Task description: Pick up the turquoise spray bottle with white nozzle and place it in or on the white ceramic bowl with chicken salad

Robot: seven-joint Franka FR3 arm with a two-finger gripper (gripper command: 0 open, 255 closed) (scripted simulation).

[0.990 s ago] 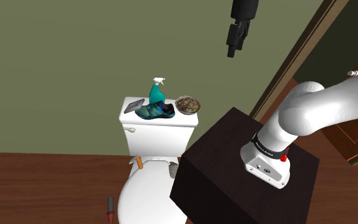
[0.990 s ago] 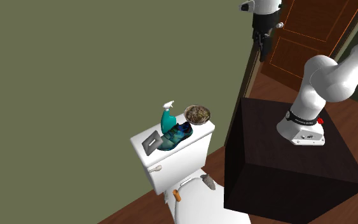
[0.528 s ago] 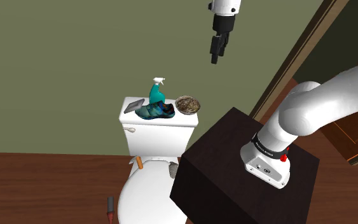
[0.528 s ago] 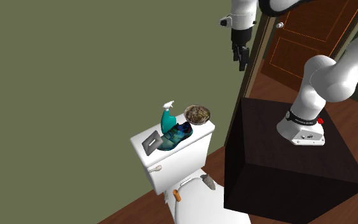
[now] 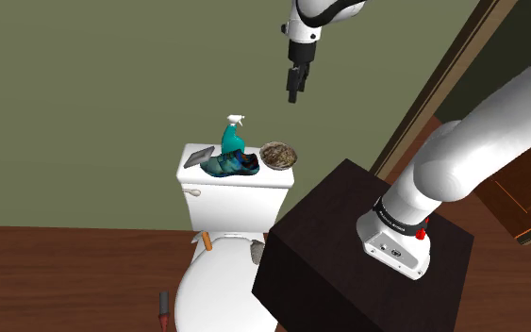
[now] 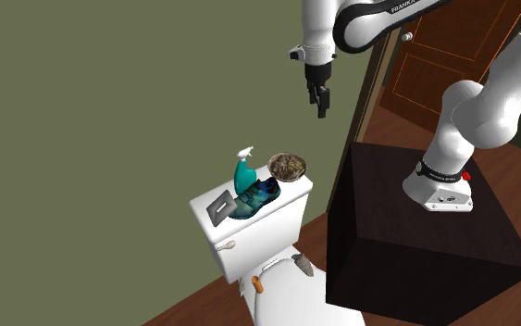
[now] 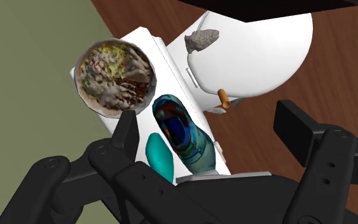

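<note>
The gripper [image 5: 293, 90] is held high above the toilet tank [image 5: 235, 198], its fingers spread with nothing between them. The turquoise spray bottle [image 5: 232, 137] is stood upright on the tank lid, close behind a shoe [image 5: 230, 165], with the bowl [image 5: 278, 154] just beside. On descent the shoe could be struck, or the bottle toppled off the narrow lid. An olive wall and wooden floor are noted.

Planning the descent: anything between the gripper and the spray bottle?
No. In the shoulder view the stretch from gripper down to spray bottle is bare, just green wall behind.
</note>
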